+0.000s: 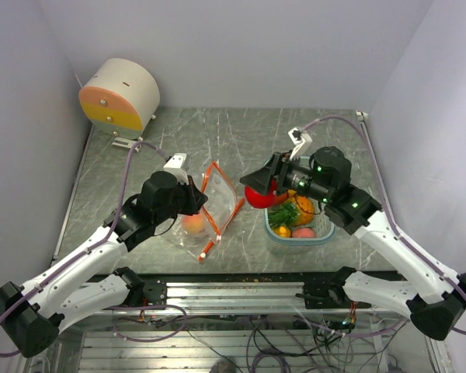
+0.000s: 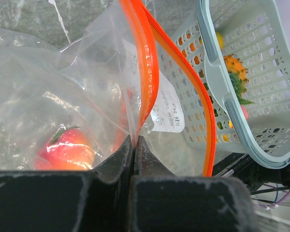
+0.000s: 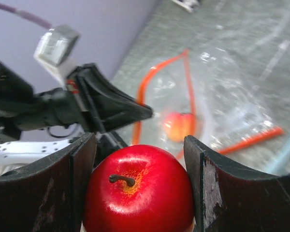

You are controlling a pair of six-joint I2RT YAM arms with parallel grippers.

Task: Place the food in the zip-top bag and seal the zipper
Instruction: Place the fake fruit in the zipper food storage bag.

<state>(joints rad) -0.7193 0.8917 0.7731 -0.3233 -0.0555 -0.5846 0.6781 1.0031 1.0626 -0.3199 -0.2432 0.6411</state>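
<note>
Left end effector (image 2: 134, 141) was clamped tight on the near lip of the zip-top bag (image 1: 221, 203), jaws together with the film pinched between them. My read: that hold propped the mouth up and open toward the right arm. The two orange zipper tracks (image 2: 147, 67) stood apart, so nothing was sealed.

Right end effector (image 1: 258, 183) was closed around a red apple (image 3: 137, 191), off the desk (image 1: 140, 155), between the teal basket (image 1: 295, 247) and the bag mouth. I'd judge it was positioned there for a drop-in.

Counts:
- 1 bag, 2 zipper tracks, 1 basket
- 1 peach-coloured fruit (image 2: 67, 150) inside the bag
- 1 apple in the grip
- 4 pieces visible in the basket: orange piece (image 1: 301, 205), leafy green (image 1: 283, 214), yellow piece (image 1: 283, 231), pink-peach piece (image 1: 304, 232) (more could have been hidden underneath, couldn't tell)
</note>
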